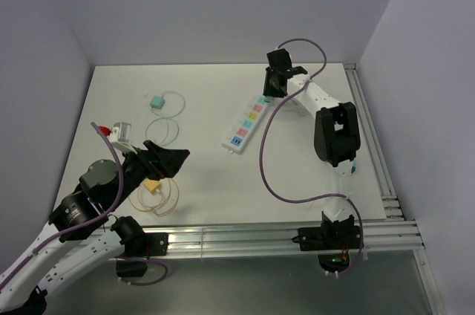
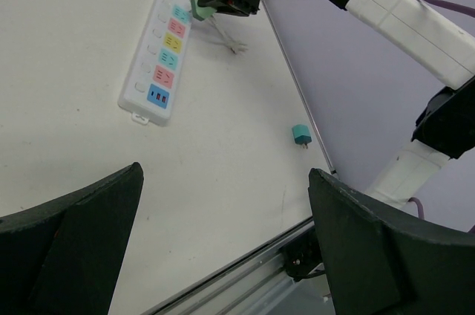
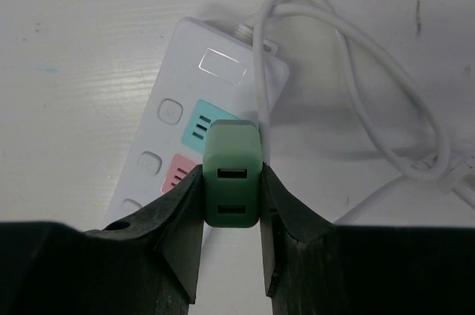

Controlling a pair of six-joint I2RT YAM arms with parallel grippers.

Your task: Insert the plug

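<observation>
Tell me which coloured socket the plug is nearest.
The teal socket at the cord end of the power strip; the green plug hovers beside it.

Light was bright, even, overhead | shadows soft on surface [image 1: 208, 174] | left end effector [image 2: 226, 244] looked dark, soft-edged

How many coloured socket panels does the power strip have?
6, in one row along the power strip: teal at the far end by the right tool, then red, yellow, teal, red, blue at the near end. None seems hidden.
</observation>
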